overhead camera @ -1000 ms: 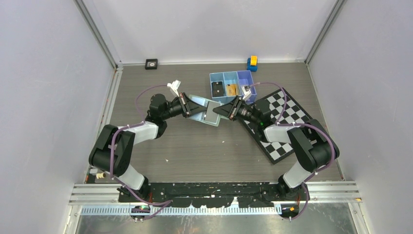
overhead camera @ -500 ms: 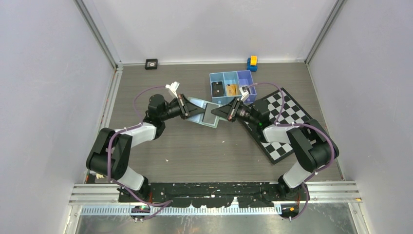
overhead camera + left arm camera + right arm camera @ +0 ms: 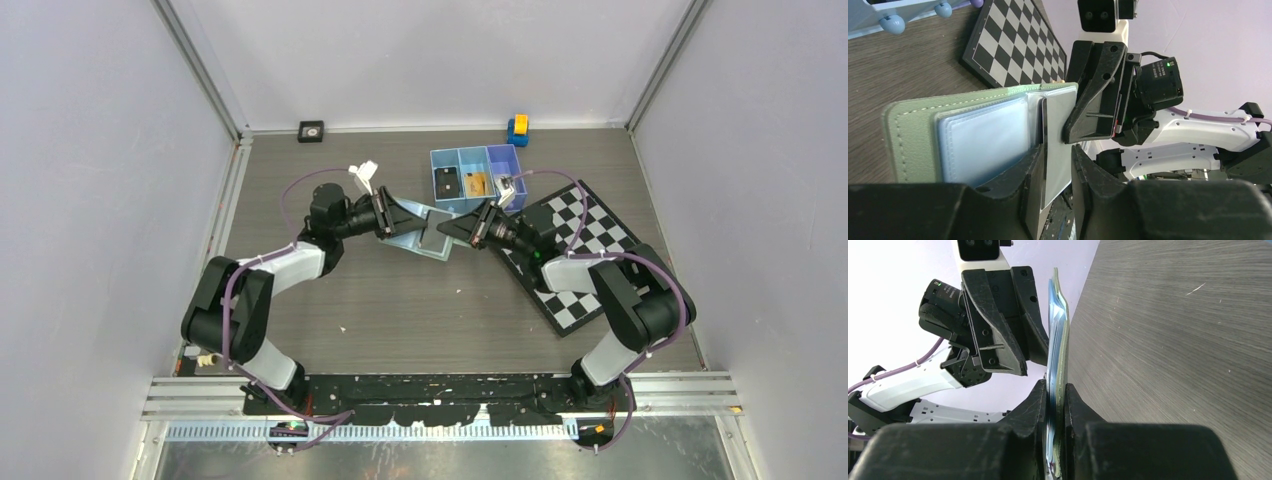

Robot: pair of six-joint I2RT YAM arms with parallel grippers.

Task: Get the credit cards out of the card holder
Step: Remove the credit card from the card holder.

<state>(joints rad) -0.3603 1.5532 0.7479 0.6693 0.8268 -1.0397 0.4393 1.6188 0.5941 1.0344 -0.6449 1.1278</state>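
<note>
The sage-green card holder [image 3: 415, 240] hangs open above the table between both grippers. My right gripper [image 3: 1055, 387] is shut on its far edge; it also shows in the top view [image 3: 447, 228]. In the left wrist view the card holder [image 3: 913, 125] shows pale blue-grey inner faces. A pale grey-white card [image 3: 1058, 125] sticks out of it, between the fingers of my left gripper [image 3: 1057, 150]. The jaws stand a little apart round the card. The left gripper also shows in the top view [image 3: 405, 224]. A black card [image 3: 447, 183] and a gold-orange card [image 3: 476, 184] lie in the blue tray [image 3: 465, 152].
A chessboard [image 3: 585, 250] lies at the right, under the right arm. A small yellow and blue block [image 3: 518, 128] and a small black square object [image 3: 312, 131] sit by the back wall. Walls close in the table on three sides.
My left wrist has barely moved. The card holder and right gripper have barely moved.
</note>
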